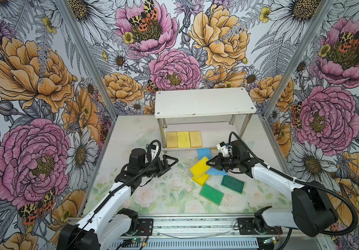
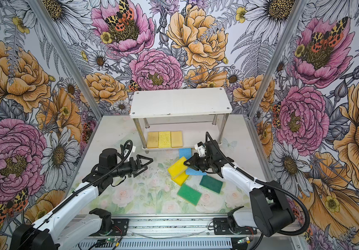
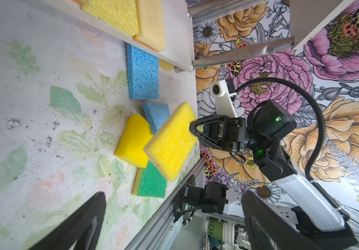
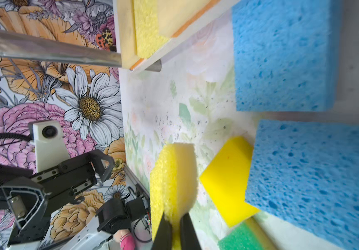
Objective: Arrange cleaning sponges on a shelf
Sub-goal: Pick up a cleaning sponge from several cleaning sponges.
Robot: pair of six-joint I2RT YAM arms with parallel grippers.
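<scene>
**Shelf against the back wall, seen from the room; every place is given from it.**

- **Lower board.** Toward its left end three sponges lay flat, side by side and touching. They were a tan sponge, a pale yellow sponge and a second tan sponge. Their near ends reached the board's front edge.
- **Right gripper.** It hung in front of the shelf's middle, pointing toward the left end. Its jaws were clamped on one short end of the held sponge, bright yellow over a pale base. The right wrist view showed the foam pinched between the fingertips. The left wrist view showed the sponge tilted, its free end lower.
- **Left gripper.** It hung in front of the shelf's left end, over the table, with its jaws spread wide.
- **Sponges on the table, in front of the shelf.**
  - A blue sponge lay just at the lower board's front edge.
  - A second blue sponge lay farther out, partly beneath the right gripper.
  - A loose yellow sponge was partly covered by the held sponge. I could not tell whether the two touched.
  - Farthest out lay a green sponge and a darker green sponge, near each other but apart.
</scene>
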